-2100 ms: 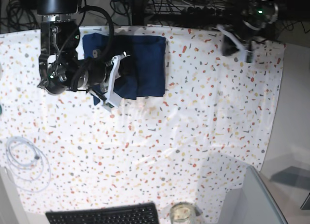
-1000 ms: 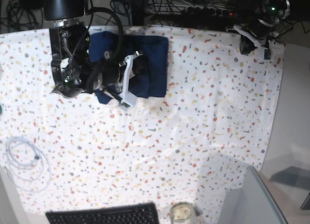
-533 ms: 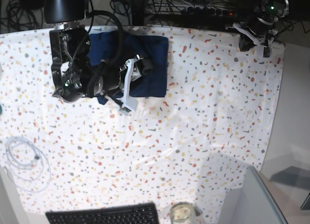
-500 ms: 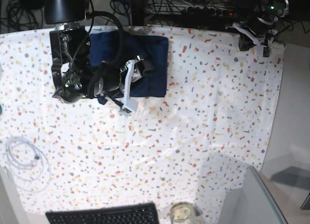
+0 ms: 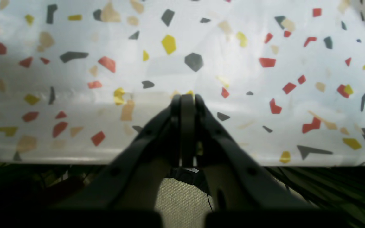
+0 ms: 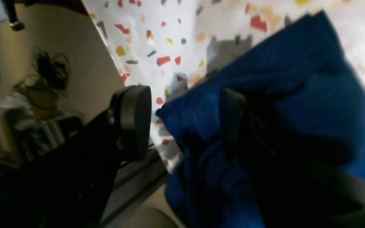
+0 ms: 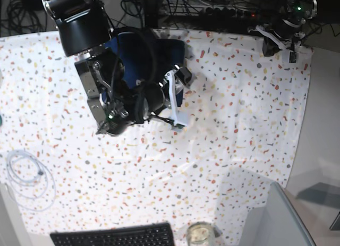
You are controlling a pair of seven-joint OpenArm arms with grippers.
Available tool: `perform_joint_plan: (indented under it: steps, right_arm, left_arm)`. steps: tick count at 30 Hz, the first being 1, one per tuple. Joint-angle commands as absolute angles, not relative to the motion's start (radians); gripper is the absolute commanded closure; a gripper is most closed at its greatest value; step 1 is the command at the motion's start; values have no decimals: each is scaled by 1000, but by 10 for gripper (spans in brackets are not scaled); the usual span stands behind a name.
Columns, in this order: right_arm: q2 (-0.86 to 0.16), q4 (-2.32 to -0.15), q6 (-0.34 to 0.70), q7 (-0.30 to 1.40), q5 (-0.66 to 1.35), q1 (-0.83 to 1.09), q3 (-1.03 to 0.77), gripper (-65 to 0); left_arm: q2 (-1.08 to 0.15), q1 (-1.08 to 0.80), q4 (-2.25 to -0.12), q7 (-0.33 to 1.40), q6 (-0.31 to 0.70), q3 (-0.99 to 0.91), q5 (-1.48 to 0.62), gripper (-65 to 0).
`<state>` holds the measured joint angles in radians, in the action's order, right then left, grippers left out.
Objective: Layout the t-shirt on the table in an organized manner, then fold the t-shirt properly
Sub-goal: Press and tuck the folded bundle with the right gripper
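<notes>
Base view, from above: one dark navy t-shirt (image 7: pixel 169 50) lies as a folded bundle at the far edge of the counter (image 7: pixel 228 134), a wide surface under a white cloth flecked with red, yellow, grey and black. Most of the bundle is hidden beneath the right arm, which reaches across it; only part of its far side shows.

Right gripper (image 7: pixel 178 97) hovers at the near right corner of the t-shirt. Its fingers (image 6: pixel 131 122) stand apart, and in the right wrist view one sits just off the blue cloth's edge while the other crosses in front of the fabric. No cloth appears pinched between them, though blur makes contact hard to judge. That open pose beside the edge suggests the bundle is resting on its own rather than being carried.

Left gripper (image 5: pixel 184 104) is well away from the t-shirt, over the far corner of the counter on the opposite side. Its fingers are pressed together with nothing between them, likely parked clear so the other arm has room to work.

Counted: one t-shirt, two arms, one gripper each. Well apart from the t-shirt, along the near edge, lie one black keyboard (image 7: pixel 114 236) and one glass jar (image 7: pixel 200 234), and at the left edge one coiled white cable (image 7: pixel 29 177).
</notes>
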<state>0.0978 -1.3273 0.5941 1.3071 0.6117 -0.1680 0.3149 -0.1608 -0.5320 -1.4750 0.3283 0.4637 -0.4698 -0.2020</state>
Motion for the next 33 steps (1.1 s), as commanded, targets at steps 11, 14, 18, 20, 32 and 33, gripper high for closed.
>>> perform_joint_plan:
  steps: [11, 14, 18, 20, 32, 33]
  right_arm:
    - [-143, -1797, 381, 1313, 636, -99, 372, -132]
    - [-208, -1865, 288, 1268, 636, -22, 374, -30]
    - [-208, -1762, 286, 1129, 631, -25, 383, -23]
    - [-208, -1676, 286, 1084, 631, -56, 387, -23]
    - [-157, -1481, 285, 1007, 631, -176, 591, -20]
    - [-142, -1471, 285, 1007, 631, -183, 599, -20]
  left_arm:
    - [-171, -541, -1489, 309, 467, -481, -209, 0]
    - [-171, -538, -1489, 309, 467, -481, -205, 0]
    - [-171, -524, -1498, 309, 467, -473, -208, 0]
    - [-171, -521, -1500, 309, 467, -472, -209, 0]
    - [-171, -544, -1489, 308, 467, -481, -213, 0]
    - [-171, -544, -1489, 308, 467, -481, -213, 0]
